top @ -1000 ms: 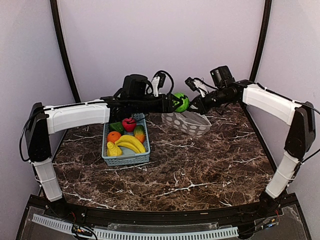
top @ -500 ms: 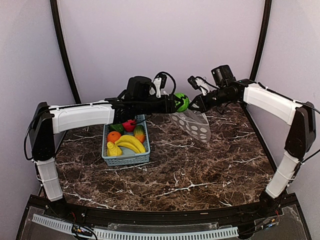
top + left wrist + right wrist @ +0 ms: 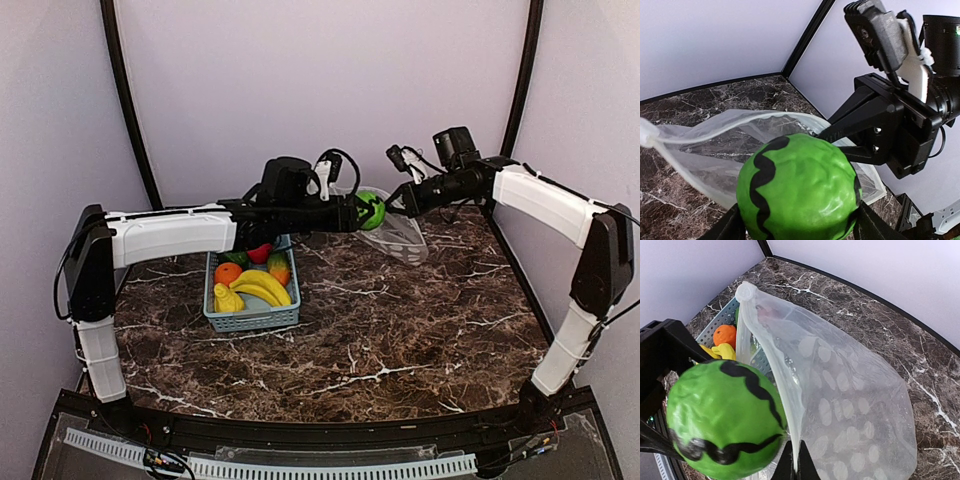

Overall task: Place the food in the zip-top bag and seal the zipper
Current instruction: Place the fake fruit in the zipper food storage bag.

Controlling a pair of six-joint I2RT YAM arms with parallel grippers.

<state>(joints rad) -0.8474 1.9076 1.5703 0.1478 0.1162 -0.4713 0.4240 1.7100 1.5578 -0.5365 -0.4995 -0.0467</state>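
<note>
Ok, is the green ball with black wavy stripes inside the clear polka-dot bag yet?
Out. The green striped ball is clamped in the left gripper, outside the mouth of the clear polka-dot bag.

Right of the basket the worktop lies bare toward its near edge, open to a hand. Beyond the basket's far right corner the left hand with its green ball hangs just beside the right hand pinching the drooping bag, closing that gap.

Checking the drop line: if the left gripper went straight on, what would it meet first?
Probably the zip-top bag held up by the right gripper, with the left gripper's green toy touching first; depth unclear.
</note>
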